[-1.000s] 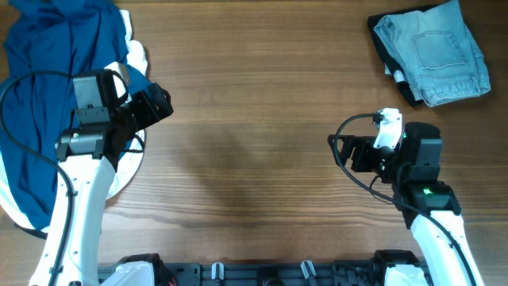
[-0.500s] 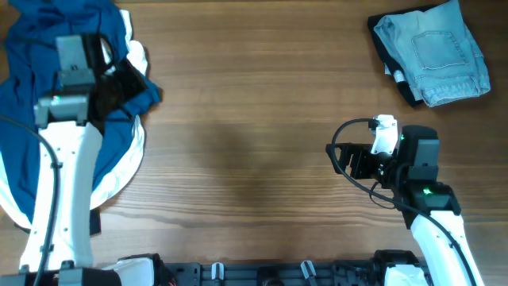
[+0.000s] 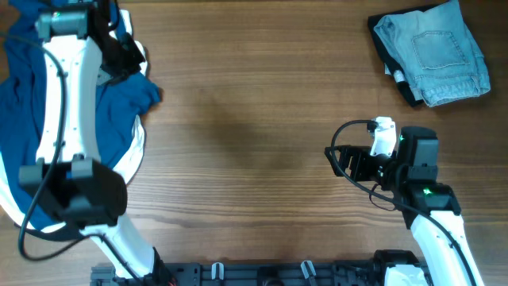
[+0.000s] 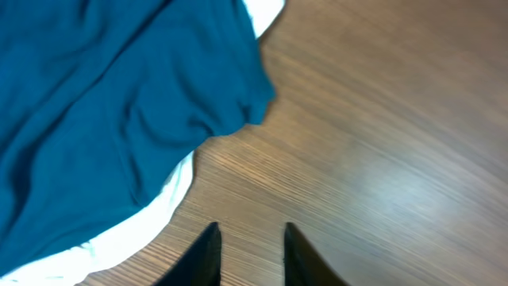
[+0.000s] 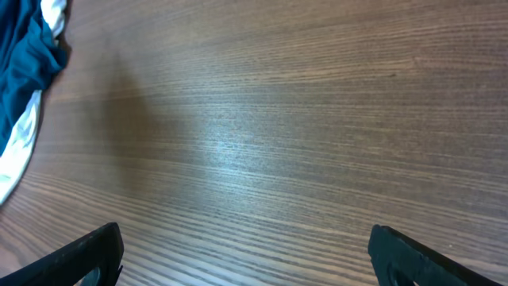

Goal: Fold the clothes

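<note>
The deep-blue T-shirt (image 3: 119, 107) lies crumpled at the table's left edge. It rests on a white shirt (image 3: 132, 159) whose rim shows along its right side. My left gripper (image 3: 135, 57) hovers at the far left back, over the T-shirt's upper right edge. In the left wrist view the blue T-shirt (image 4: 95, 103) and the white shirt (image 4: 135, 230) lie ahead and to the left of my left gripper (image 4: 248, 230). Its jaws stand a narrow gap apart over bare wood, holding nothing. My right gripper (image 3: 333, 155) (image 5: 246, 242) is wide open and empty at the right.
Folded pale blue jeans (image 3: 436, 52) sit on a dark garment at the back right corner. Bare wooden table (image 3: 254, 135) stretches between the two arms. The right wrist view catches the blue T-shirt (image 5: 28, 56) and the white shirt (image 5: 20, 147) at its far left.
My left arm has swung from beside the shirts toward the back left corner, and its jaws have narrowed from wide open. The right arm has stayed put.
</note>
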Controlling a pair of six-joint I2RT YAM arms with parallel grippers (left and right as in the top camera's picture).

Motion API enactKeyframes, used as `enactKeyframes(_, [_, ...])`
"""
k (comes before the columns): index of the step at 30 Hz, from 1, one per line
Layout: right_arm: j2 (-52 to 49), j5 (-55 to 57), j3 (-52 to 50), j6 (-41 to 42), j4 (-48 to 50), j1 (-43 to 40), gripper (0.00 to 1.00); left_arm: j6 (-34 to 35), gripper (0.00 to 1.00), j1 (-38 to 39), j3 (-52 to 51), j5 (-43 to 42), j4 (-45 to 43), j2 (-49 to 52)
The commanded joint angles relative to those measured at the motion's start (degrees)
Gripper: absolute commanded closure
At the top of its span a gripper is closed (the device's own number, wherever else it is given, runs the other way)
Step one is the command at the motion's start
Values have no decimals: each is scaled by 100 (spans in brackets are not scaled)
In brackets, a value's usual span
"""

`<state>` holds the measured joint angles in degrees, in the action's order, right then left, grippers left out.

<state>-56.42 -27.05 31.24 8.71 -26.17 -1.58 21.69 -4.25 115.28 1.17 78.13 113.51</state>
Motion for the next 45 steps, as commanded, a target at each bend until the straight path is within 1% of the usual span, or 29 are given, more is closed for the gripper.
enactKeyframes(1, [-26,-153,133,-129,-44,24,0,61,78,-157,260,258,146,262])
enactKeyframes(5, [-26,-153,133,-125,-39,24,0,129,67,-428,260,208,431,605])
enactKeyframes(8, [-26,-153,133,-127,-46,24,0,105,65,-503,260,87,546,970])
enactKeyframes(9, [-26,-153,133,-129,-44,24,0,101,62,-470,260,63,529,1075])
enactKeyframes(10, [-26,-153,133,-129,-46,24,0,44,57,-391,260,39,483,1169])
enactKeyframes(11, [-26,-153,133,-127,-46,24,0,-39,45,-295,260,17,431,1228])
enactKeyframes(12, [-26,-153,133,-129,-46,24,0,-81,37,-195,260,22,365,1272])
enactKeyframes(13, [-26,-153,133,-129,-48,24,0,-101,34,-46,260,28,262,1283])
enactKeyframes(15, [-26,-153,136,-129,-48,24,0,-157,32,240,260,142,61,1283])
enactKeyframes(16, [-26,-153,133,-129,-55,24,0,-151,34,378,260,284,15,1283])
enactKeyframes(18, [-26,-153,133,-127,-90,24,0,-15,51,535,260,348,33,1351])
enactKeyframes(19, [-26,-155,133,-129,-111,24,0,76,52,535,260,345,70,1410])
enactKeyframes(21, [-26,-155,133,-151,-144,24,0,155,49,474,260,339,144,1545])
enactKeyframes(24, [-26,-219,133,-271,-216,24,0,149,48,365,260,343,306,1794])
enactKeyframes(26, [-26,-304,133,-271,-216,24,0,138,44,306,260,343,310,1915])
enactKeyframes(29, [-26,-304,133,-271,-219,24,0,103,44,302,260,343,225,1958])
enactKeyframes(33, [-26,-372,133,-275,-247,24,0,107,39,232,260,345,114,2046])
enactKeyframes(35, [-26,-396,133,-271,-317,24,0,109,34,166,260,345,116,2133])
enactKeyframes(36, [-26,-393,133,-275,-348,24,0,109,33,120,260,345,120,2162])
enactKeyframes(38, [-26,-396,136,-273,-369,24,0,109,34,15,260,343,120,2218])
enactKeyframes(40, [-26,-396,133,-271,-372,24,0,111,44,-101,260,343,114,2232])
enactKeyframes(42, [-26,-417,136,-271,-393,24,0,111,44,-214,260,343,92,2232])
enactKeyframes(43, [-26,-437,133,-273,-396,24,0,109,42,-258,260,343,92,2238])
enactKeyframes(45, [-26,-437,136,-275,-391,24,0,109,32,-328,260,341,90,2249])
